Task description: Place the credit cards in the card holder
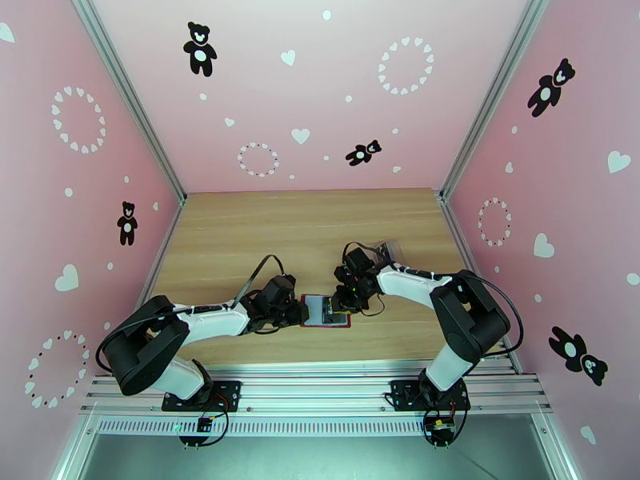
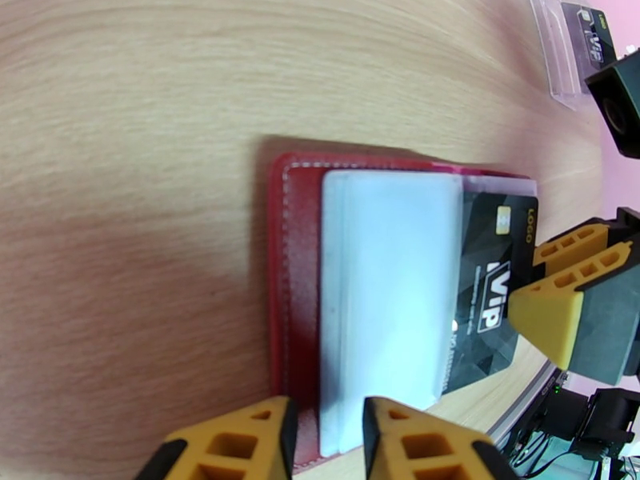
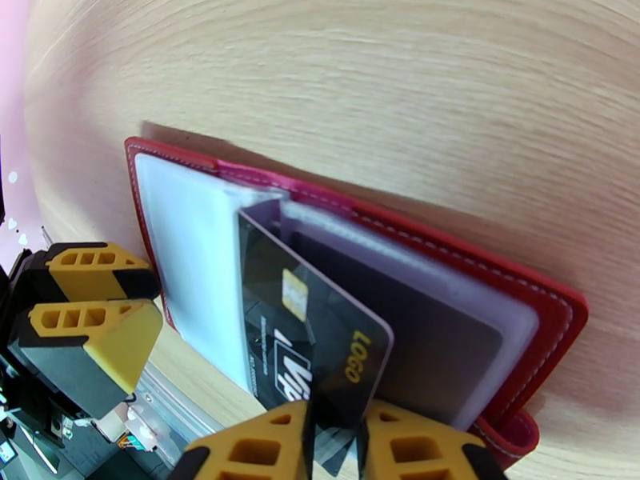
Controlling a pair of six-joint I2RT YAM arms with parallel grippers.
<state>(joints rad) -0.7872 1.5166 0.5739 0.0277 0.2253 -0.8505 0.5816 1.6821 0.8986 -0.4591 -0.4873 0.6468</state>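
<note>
The card holder (image 1: 318, 322) lies open near the table's front edge, dark red with greyish clear pockets (image 2: 384, 290). My left gripper (image 2: 328, 438) is shut on the card holder's near edge (image 2: 292, 314), pinning its left half. A black credit card (image 3: 320, 338) with a gold chip and "ViP" lettering stands tilted, its leading edge inside a clear pocket of the card holder (image 3: 552, 306). My right gripper (image 3: 336, 442) is shut on that card's trailing end. Seen from above, the left gripper (image 1: 300, 314) and the right gripper (image 1: 350, 304) flank the card holder from either side.
A clear crinkly plastic pouch (image 1: 390, 251) with dark contents lies behind the right gripper, and it also appears as the pouch (image 2: 576, 42) at the top right of the left wrist view. Pink walls enclose the wooden table (image 1: 240, 234). Bare wood stretches behind the card holder.
</note>
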